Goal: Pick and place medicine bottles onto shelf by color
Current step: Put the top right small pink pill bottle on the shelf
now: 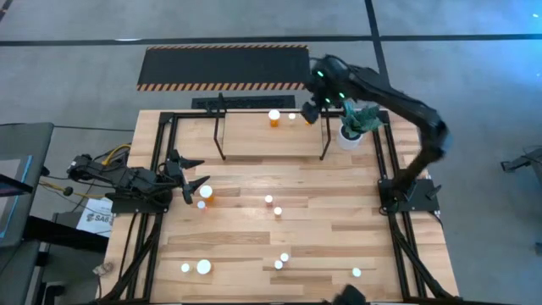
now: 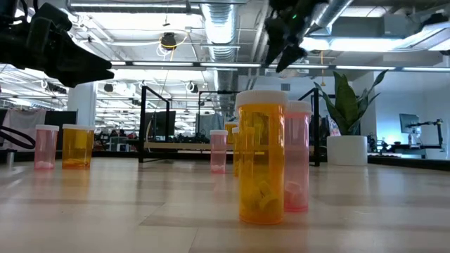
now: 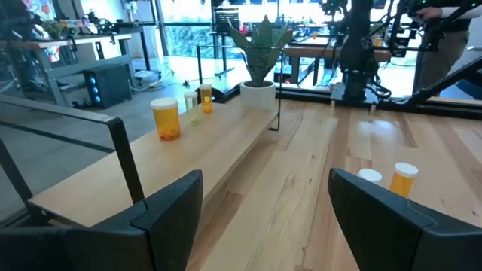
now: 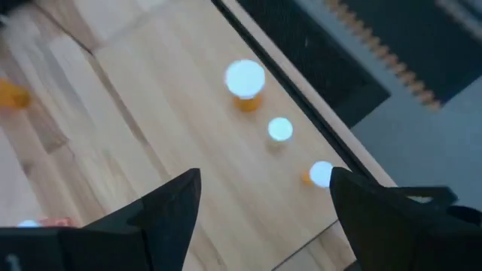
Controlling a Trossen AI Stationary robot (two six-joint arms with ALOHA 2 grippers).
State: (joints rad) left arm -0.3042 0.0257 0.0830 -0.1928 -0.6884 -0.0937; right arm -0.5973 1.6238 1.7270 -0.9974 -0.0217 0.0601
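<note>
The upright orange medicine bottle [image 1: 206, 194] near the table's left edge was found just beside the empty, part-open left gripper [image 1: 193, 180], far nearer than the empty, open right gripper [image 1: 317, 111] above the shelf [image 1: 254, 135].

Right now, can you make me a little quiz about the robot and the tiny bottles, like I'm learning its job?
1. True or false: the right arm's jaws hang open above the shelf.
2. How many white-capped medicine bottles stand on the shelf? A) two B) three C) six
3. Fill in the gap: the white pot with the green plant stands on the side of the robot's ___ arm.

Key: 1 true. 2 B. 3 right.
</note>
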